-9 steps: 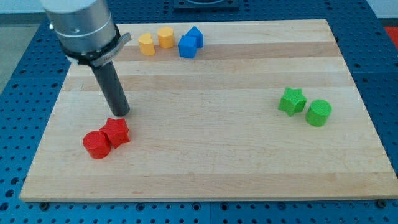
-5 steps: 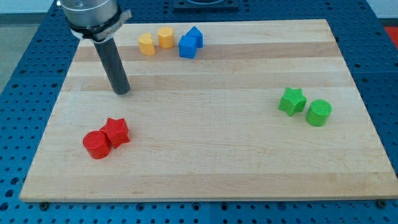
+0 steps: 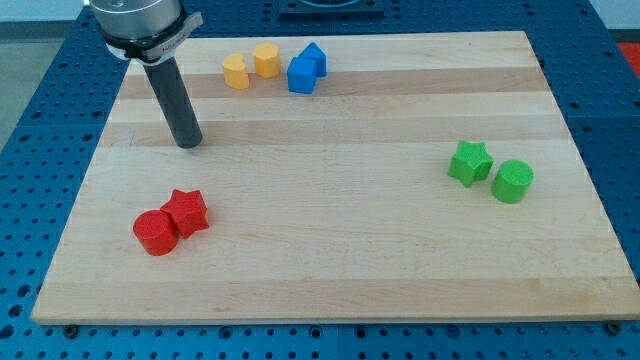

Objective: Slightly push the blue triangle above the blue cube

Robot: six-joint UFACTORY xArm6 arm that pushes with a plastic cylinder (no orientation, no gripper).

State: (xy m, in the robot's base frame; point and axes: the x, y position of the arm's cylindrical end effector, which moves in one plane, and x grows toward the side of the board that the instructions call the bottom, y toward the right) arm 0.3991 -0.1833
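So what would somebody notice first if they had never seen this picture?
Probably the big dark rod coming down at the view's top left, with my tip resting on the wooden board, touching no block. Next come the bright pairs: a red cylinder and red star at bottom left, a green star and green cylinder at right. Along the top sit two yellow blocks, the blue cube and the blue triangle.

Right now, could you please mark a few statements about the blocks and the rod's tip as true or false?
1. My tip touches the blue triangle. False: it stands well to the view's left of it, touching no block.
2. The blue cube sits against the blue triangle. True.
3. The green star lies at the view's left. False: at the view's right, beside the green cylinder.
4. The red cylinder and red star lie below my tip in the view. True.
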